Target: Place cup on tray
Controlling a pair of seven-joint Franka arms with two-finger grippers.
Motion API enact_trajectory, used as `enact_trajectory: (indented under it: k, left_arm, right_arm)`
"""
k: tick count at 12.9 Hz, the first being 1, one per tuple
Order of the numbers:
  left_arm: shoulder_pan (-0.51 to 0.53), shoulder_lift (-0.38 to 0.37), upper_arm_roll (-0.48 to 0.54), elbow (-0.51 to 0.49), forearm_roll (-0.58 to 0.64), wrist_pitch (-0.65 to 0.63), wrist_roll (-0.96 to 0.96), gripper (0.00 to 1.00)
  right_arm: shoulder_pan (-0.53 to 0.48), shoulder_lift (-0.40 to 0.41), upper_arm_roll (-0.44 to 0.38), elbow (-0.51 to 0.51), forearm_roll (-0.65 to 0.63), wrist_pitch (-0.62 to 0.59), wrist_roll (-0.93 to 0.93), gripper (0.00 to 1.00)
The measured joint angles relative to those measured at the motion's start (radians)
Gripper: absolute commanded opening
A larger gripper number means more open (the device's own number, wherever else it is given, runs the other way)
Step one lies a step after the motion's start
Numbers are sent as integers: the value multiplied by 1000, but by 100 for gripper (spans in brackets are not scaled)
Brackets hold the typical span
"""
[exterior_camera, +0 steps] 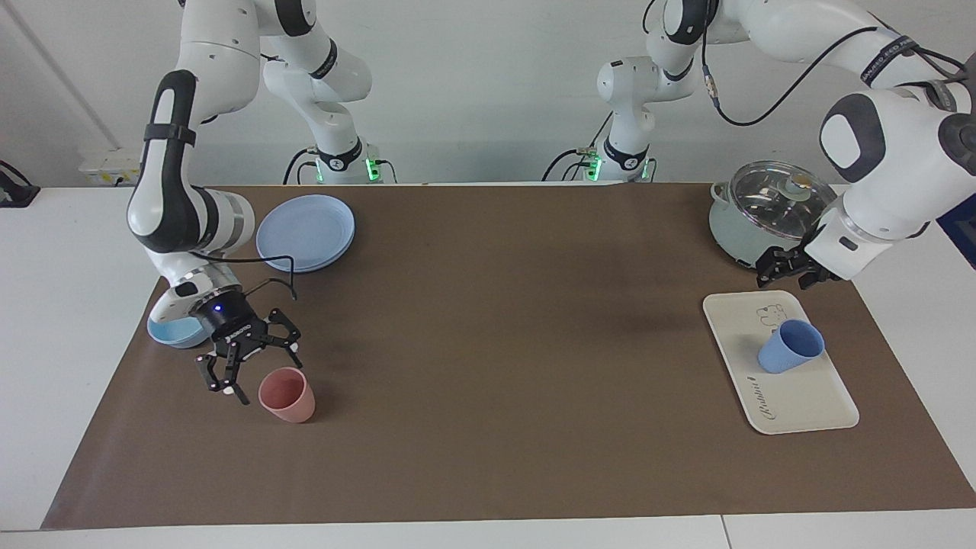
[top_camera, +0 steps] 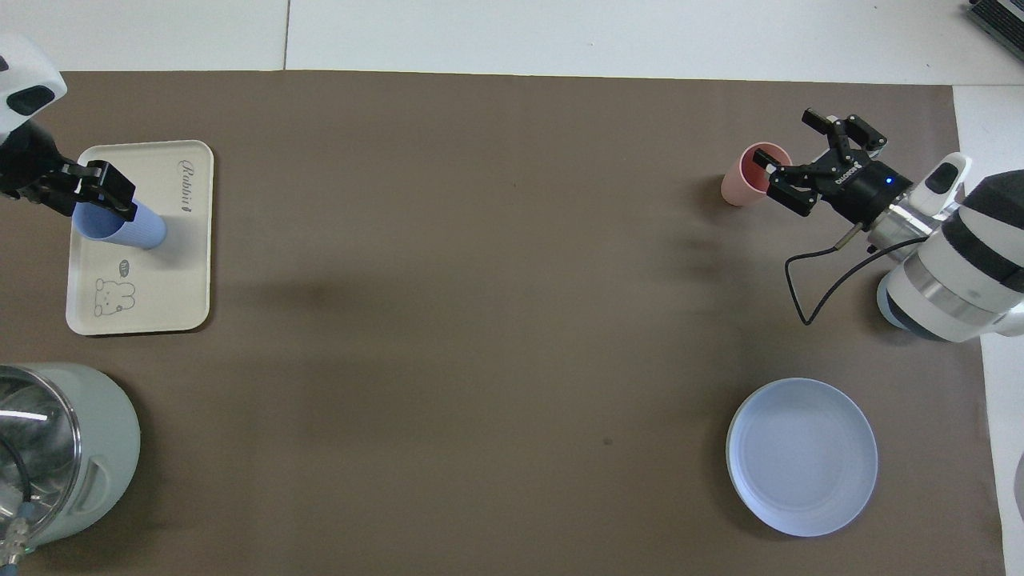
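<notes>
Two cups on the counter, one to each arm's end.

Item: cup [exterior_camera: 791, 346], periwinkle blue, upright on the tray [exterior_camera: 808, 404], near the bear drawing; placement reads as done.

Item: left gripper [exterior_camera: 789, 268], raised over the tray edge nearest the pot [exterior_camera: 778, 217], clear of the cup, nothing held; its jaws stand partly open.

Item: right gripper [exterior_camera: 248, 364], jaws open and empty, just beside the salmon-pink cup [exterior_camera: 287, 394], not touching; a light-blue bowl [exterior_camera: 171, 332] sits under its wrist and a blue plate [exterior_camera: 305, 232] lies nearer the robots.

Handling note, as judgement: withdraw the left arm upward first, then toward its base, keeping well above the pot lid; avoid brushing the rim, since a light tumbler tips easily.
</notes>
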Motion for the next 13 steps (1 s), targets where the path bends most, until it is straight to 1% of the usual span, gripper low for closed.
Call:
enact_trajectory:
  k: [1, 2, 3, 4, 7, 11, 13]
  left_arm:
    - [-10, -35, -3, 3, 0, -7, 0, 80]
    - [-13, -75, -5, 2, 0, -18, 1, 91]
    - [-14, -112, -7, 0, 0, -34, 3, 94]
    - [-19, -147, -8, -5, 0, -52, 4, 100]
    - [-27, -201, -14, -43, 0, -67, 4, 100]
    - [-27, -206, -15, -64, 0, -65, 4, 100]
    - [-27, -207, -15, -69, 0, -50, 4, 100]
  right_arm:
    - [14, -30, 0, -8, -33, 35, 37, 100]
    - [22, -53, 0, -13, -97, 58, 87, 100]
    - [22, -69, 0, -15, -177, 67, 139, 100]
    - [17, -84, -1, -15, -263, 67, 193, 100]
    - [-1, -128, -5, -15, -473, 66, 325, 100]
    - [-2, -183, -7, -15, -836, 59, 550, 100]
    - [-7, -207, -8, -14, -1034, 28, 629, 100]
